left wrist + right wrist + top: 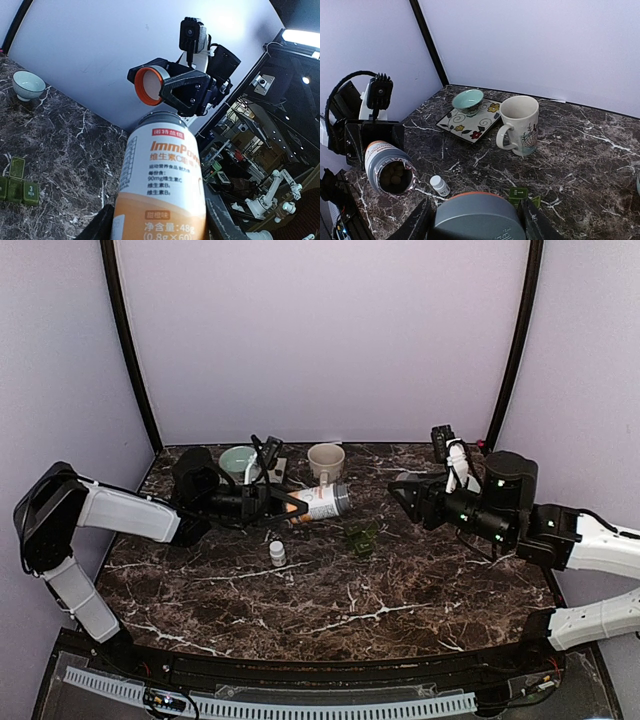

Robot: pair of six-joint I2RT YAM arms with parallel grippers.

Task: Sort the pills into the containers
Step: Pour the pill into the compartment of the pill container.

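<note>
While L end effector (290, 508) pinches 1 bottle (322, 502), R end effector (403, 490) pinches 1 cap (477, 220)

The top external camera is looking down from high above the near edge, taking in the whole marble table (400, 590) up to the back wall (320, 340). The left wrist camera is sitting close behind its supplement bottle (162, 190), facing the right gripper (167, 90). The right wrist camera is peering over its grey cap (477, 220) at the left gripper (375, 145) — the two are facing each other. All three are catching the green pill box (359, 538).
</note>
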